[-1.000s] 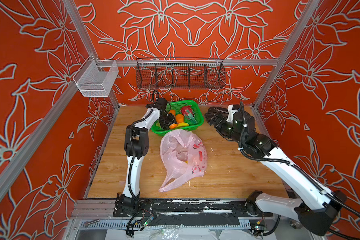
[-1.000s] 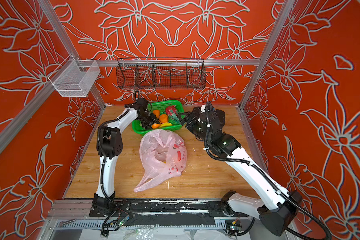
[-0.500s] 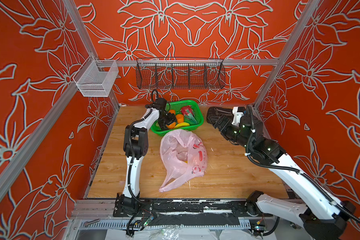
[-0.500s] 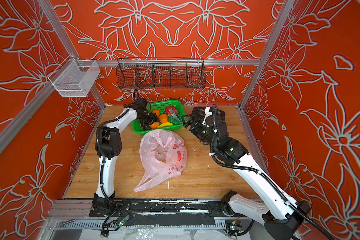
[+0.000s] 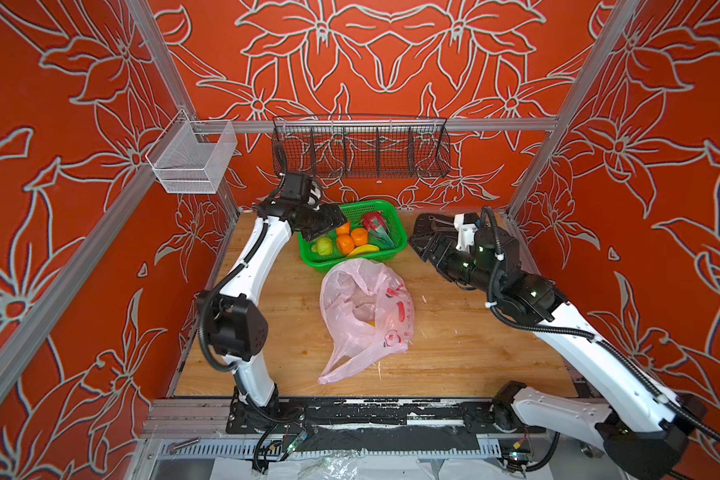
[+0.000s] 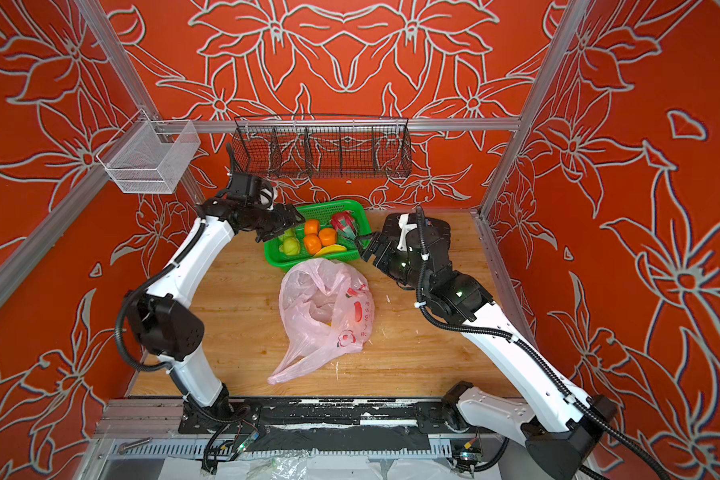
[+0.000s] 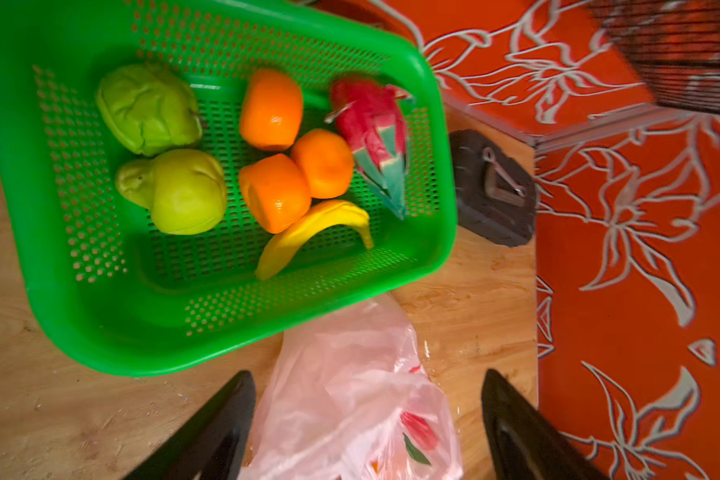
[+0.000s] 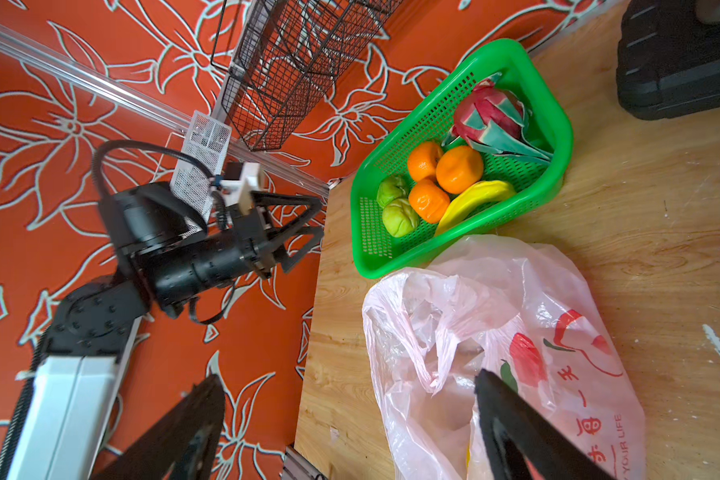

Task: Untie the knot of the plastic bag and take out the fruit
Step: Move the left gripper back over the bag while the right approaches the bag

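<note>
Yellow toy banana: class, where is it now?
In a top view the yellow banana lies in the green perforated basket, by the wall nearest the pink plastic bag.

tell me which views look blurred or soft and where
Left wrist view: the wire basket is smeared and the dragon fruit soft; right wrist view: the green basket is sharp, the near jaws blurred; both top views: crisp, evenly lit.
</note>
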You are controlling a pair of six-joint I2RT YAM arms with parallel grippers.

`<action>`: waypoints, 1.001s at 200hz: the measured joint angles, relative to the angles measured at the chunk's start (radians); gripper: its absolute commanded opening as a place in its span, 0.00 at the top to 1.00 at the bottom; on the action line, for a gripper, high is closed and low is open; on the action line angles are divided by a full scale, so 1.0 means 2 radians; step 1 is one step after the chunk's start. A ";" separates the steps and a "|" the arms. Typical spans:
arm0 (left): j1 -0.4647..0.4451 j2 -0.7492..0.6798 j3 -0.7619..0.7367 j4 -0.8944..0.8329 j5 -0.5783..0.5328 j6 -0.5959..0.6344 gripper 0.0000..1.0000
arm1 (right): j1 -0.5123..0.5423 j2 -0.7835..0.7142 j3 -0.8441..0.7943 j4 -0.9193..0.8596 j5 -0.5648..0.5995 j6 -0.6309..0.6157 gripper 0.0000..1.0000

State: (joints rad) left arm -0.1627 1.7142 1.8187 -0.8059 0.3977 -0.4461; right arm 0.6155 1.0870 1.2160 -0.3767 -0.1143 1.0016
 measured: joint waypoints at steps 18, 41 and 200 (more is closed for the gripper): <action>0.000 -0.062 -0.047 0.025 0.037 0.034 0.17 | 0.004 0.001 0.000 -0.007 -0.002 -0.004 0.07; -0.004 -0.122 -0.102 0.039 0.079 0.108 0.17 | 0.010 0.004 0.000 -0.022 -0.004 -0.014 0.07; -0.064 0.030 -0.126 -0.016 -0.010 0.312 0.41 | 0.151 0.170 0.043 -0.112 0.011 -0.129 0.41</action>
State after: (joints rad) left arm -0.2916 1.7744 1.5673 -0.8371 0.3775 0.1772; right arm 0.9173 1.4273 1.3018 -0.6006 -0.0921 0.7437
